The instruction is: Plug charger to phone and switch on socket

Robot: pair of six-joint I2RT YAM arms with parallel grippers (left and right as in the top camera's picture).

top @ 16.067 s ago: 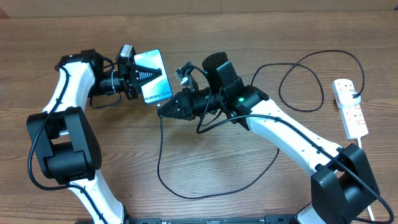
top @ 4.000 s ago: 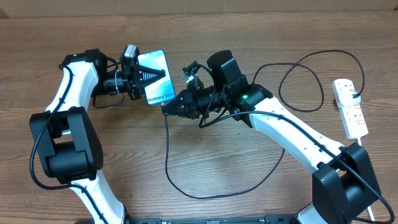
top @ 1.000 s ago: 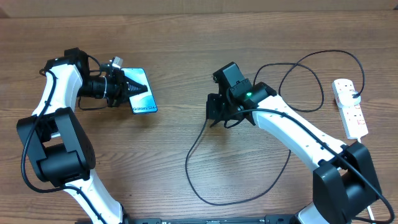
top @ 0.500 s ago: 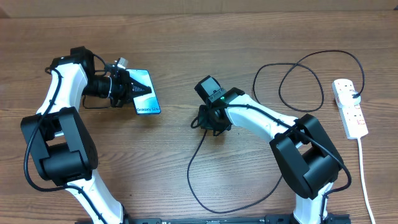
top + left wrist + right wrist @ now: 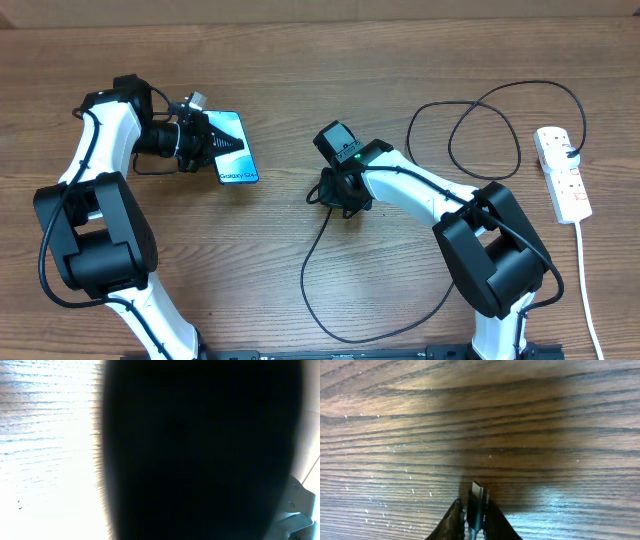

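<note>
Nearest the two arm bases, the one charger [image 5: 476, 500] loops its black cable across the wooden table [image 5: 300, 70]. Its connector tip is between the closing fingers of the right gripper [image 5: 473, 506], just over the wood. Farther left, the left gripper [image 5: 222, 143] is clamped on the one phone [image 5: 238, 160], screen up. One white socket [image 5: 563, 175] lies at the right edge, well apart from both.

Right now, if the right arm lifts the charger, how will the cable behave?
Likely floppy: the charger lies in loose curves, so it should trail and drag. Its connector tip looks stiff, between the right gripper's closing fingers. Thin, so probably light.
</note>
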